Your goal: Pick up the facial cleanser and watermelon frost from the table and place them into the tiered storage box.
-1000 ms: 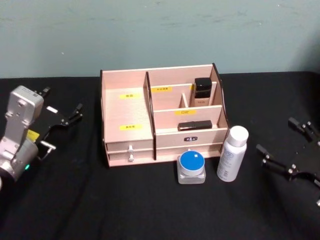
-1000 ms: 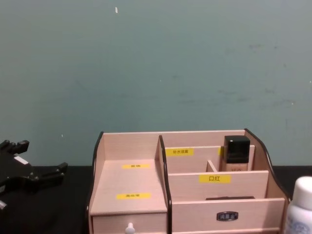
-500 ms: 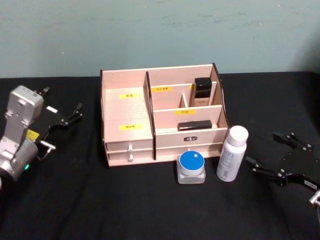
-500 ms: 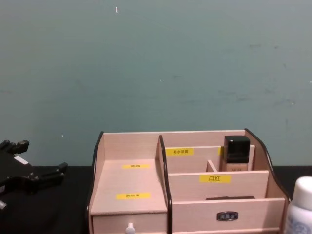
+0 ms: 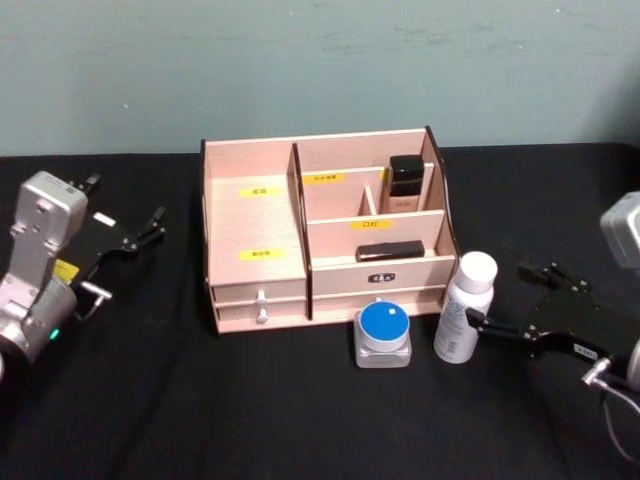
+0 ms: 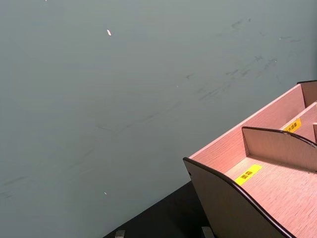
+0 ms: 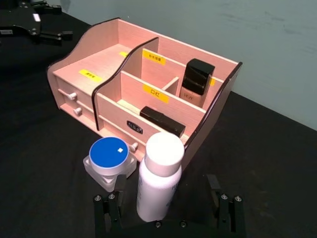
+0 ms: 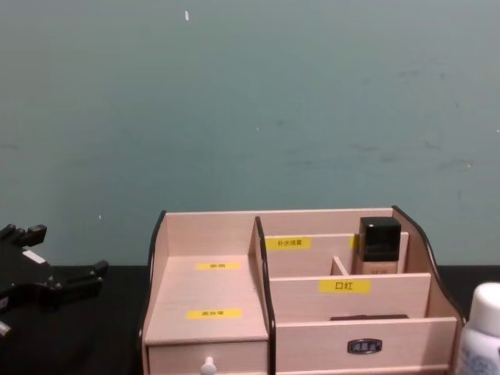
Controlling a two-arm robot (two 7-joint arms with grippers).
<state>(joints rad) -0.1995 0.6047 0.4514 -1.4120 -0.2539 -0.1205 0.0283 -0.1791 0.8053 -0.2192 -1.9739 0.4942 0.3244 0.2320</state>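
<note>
Neither item is boxed yet: the white capped cleanser bottle [image 5: 463,318] and blue-lidded clear jar [image 5: 383,335] are standing on the black table [image 5: 250,400] before the light-wood tiered storage box [image 5: 250,215]; the right hand [image 5: 496,293], fingers apart, is hovering beside the bottle, the left hand [image 5: 128,212] idling, fingers spread

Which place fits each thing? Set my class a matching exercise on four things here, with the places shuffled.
Things:
1 white bottle
2 blue-lidded jar
3 black-capped bottle
4 left gripper

Places:
A back compartment of the tiered storage box
B left of the box
C table, before the drawers
D table, beside the open right gripper

Pairs: 1-D, 2-C, 3-A, 4-B
</note>
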